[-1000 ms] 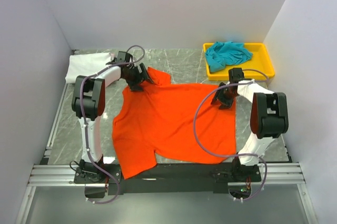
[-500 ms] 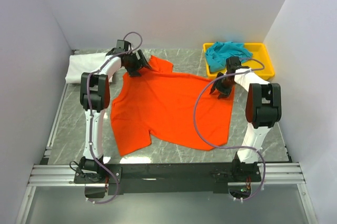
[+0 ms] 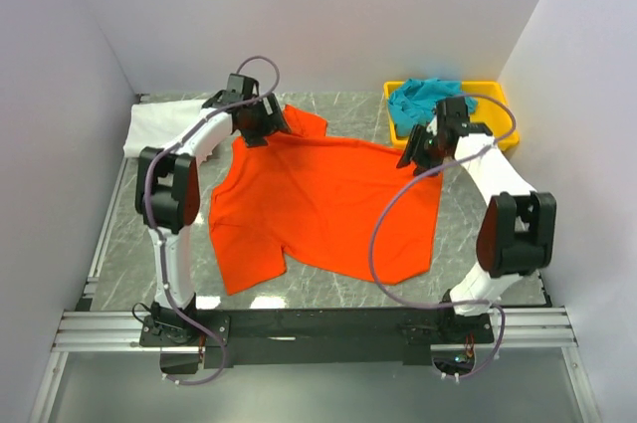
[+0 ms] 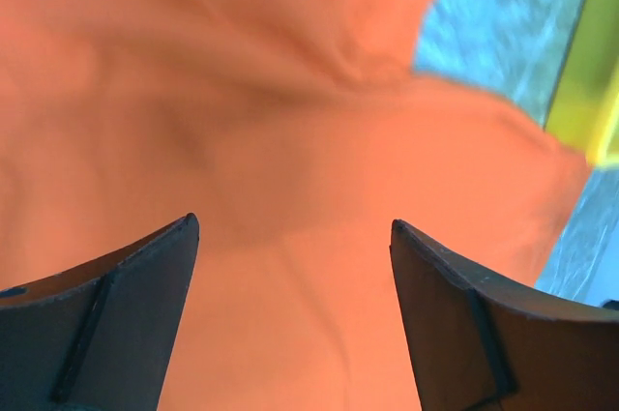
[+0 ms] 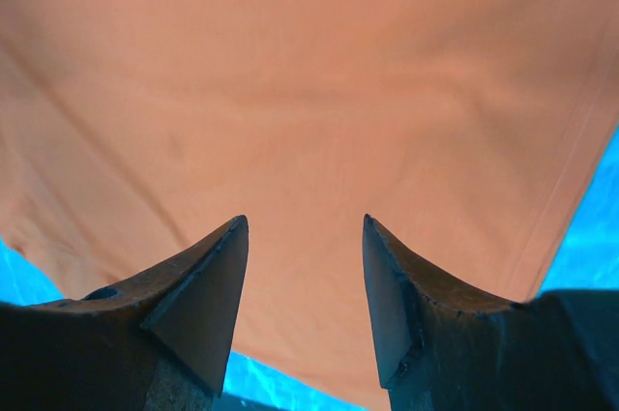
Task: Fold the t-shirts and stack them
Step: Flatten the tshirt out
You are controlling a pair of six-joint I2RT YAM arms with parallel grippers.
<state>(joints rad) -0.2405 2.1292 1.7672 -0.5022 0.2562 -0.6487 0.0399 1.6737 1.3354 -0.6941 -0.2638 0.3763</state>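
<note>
The orange-red t-shirt lies spread flat on the marble table, collar end toward the left. My left gripper hovers over its far left sleeve. In the left wrist view it is open wide, with only orange cloth below. At the shirt's far right corner, my right gripper is open too, nothing between its fingers, orange cloth beneath. A teal t-shirt lies crumpled in the yellow tray. A white t-shirt lies folded at the far left.
The yellow tray stands at the back right, close to my right wrist; its edge shows in the left wrist view. White walls close in three sides. A black rail runs along the near edge.
The orange-red shirt has slid away from the near rail toward the back. Both arms have reached farther back; the right wrist has since shifted up and back toward the tray.
</note>
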